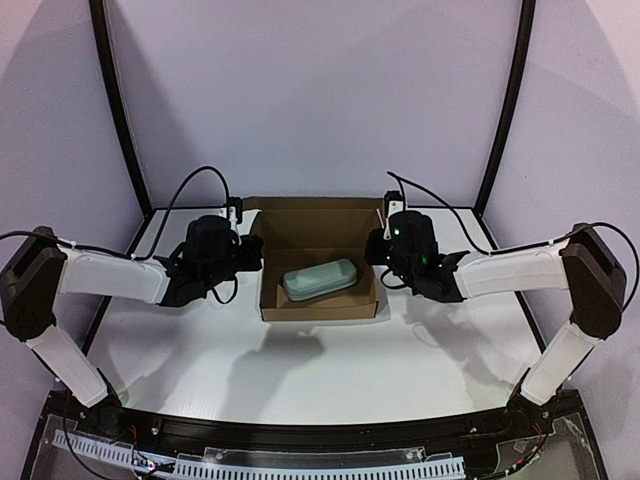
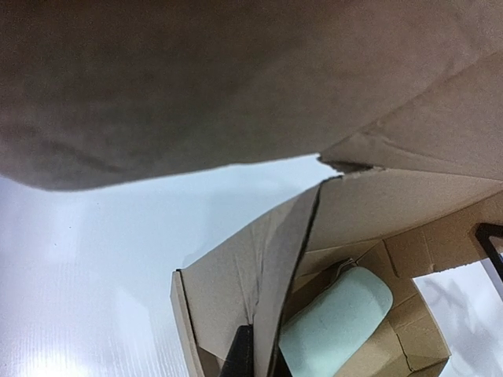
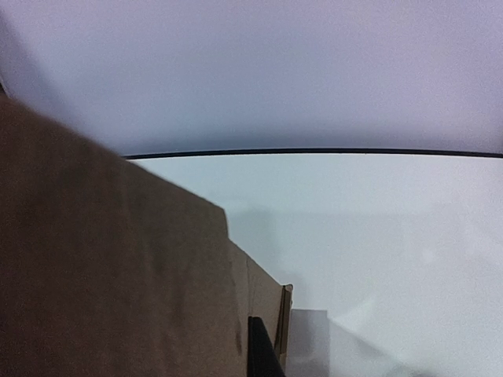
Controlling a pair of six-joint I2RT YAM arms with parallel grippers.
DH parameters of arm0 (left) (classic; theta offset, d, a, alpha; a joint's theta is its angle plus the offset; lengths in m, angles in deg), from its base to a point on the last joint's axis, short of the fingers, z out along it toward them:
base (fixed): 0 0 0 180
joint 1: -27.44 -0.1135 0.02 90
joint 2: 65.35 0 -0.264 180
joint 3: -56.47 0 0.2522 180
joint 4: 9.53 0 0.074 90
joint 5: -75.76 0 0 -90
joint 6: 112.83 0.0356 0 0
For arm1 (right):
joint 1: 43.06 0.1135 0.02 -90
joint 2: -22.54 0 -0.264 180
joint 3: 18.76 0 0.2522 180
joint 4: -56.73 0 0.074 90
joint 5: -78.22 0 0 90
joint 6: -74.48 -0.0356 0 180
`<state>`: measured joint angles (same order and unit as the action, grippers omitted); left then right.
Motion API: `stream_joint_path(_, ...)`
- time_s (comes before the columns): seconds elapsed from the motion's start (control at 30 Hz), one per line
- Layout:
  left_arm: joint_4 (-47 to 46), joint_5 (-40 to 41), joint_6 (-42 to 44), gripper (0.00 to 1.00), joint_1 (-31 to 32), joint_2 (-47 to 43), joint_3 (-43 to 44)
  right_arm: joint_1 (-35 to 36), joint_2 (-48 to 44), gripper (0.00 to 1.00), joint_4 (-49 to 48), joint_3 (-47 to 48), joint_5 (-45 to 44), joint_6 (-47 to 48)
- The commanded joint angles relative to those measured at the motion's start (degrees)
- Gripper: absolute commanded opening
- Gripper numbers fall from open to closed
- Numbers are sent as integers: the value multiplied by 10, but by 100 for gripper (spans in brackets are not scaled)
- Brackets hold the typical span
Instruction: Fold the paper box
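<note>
The brown paper box (image 1: 322, 307) stands open in the middle of the table, its lid panel standing raised at the back. A pale grey-green case (image 1: 320, 278) lies inside; it also shows in the left wrist view (image 2: 338, 326). My left gripper (image 1: 252, 250) is at the box's left wall. In the left wrist view, that gripper (image 2: 263, 357) pinches an upright cardboard flap (image 2: 279, 275), with a dark finger (image 2: 240, 355) showing on each side. My right gripper (image 1: 378, 248) is at the right wall. Its one visible finger (image 3: 262, 352) lies against a cardboard flap (image 3: 118, 267); the other finger is hidden behind it.
A black curved frame (image 1: 118, 100) runs up on both sides of the pale backdrop. The white tabletop (image 1: 320, 370) stretches in front of the box. Cables (image 1: 205, 175) loop above both wrists.
</note>
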<state>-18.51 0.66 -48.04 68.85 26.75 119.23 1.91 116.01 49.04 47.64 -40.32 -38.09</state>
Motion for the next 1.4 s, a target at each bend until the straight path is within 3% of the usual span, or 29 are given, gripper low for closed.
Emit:
stream_joint_path(0.0, 57, -81, -11, 1, 35, 25, -52, 31, 18, 0, 14, -51, 101, 11)
stream_joint_path(0.33, -42, -73, -21, 1, 54, 34, -131, 33, 23, 0, -111, -138, 105, 37)
stream_joint_path(0.7, -84, -65, -17, 1, 56, 29, -166, 37, 56, 0, -164, -164, 99, 18)
stream_joint_path(1.2, -35, -42, -21, 51, 57, -97, -188, 38, 52, 0, -147, -156, 61, 26)
stream_joint_path(1.3, 4, -10, -26, 68, 57, -161, -206, 38, 55, 0, -149, -153, 59, 24)
stream_joint_path(1.37, 46, 17, -33, 94, 57, -210, -216, 38, 56, 0, -149, -151, 58, 22)
